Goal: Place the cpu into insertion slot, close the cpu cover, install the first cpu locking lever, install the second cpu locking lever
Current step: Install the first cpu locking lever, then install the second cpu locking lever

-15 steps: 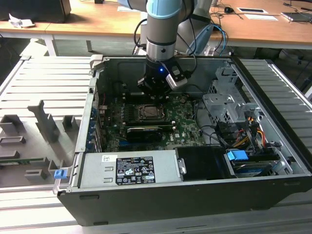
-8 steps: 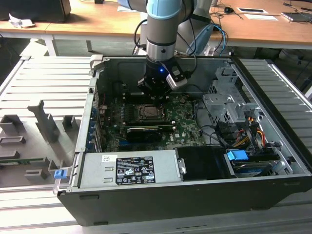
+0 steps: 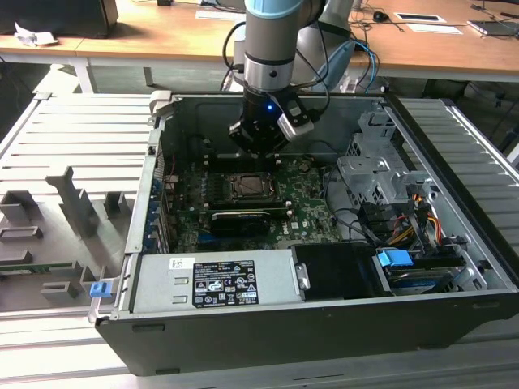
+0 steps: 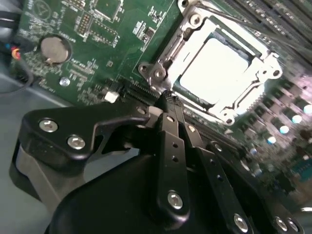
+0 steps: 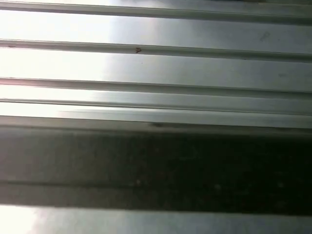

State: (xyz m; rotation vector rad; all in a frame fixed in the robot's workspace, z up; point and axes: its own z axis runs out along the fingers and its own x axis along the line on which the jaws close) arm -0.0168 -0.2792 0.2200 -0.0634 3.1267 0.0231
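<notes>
Inside the open case, lying on its side on the ribbed bench, the arm reaches down from above and its claw hangs over the green board, just behind the far edge of the slot. From the second wrist view the black fingers stand pressed together, tips meeting with no gap and nothing between them, at the near corner of the slot's metal rim. The cpu sits flat in the slot, its bright top glaring through the window of the cover, which lies down over it as far as I can see; whether the levers along the frame's edges are latched I cannot tell. Round the slot the room is tight: a long black card stands just in front of it in the exterior view, rows of dark memory slots run along one side, and a grey drive cage with a tangle of cables crowds the exterior view's right. Toward the exterior view's left the case wall rises close to the board's edge. A round coin cell sits on the board well apart from the slot. Above the slot the case is open, with only the claw over it. The first wrist view looks at ribbed grey metal with a dark band below.
</notes>
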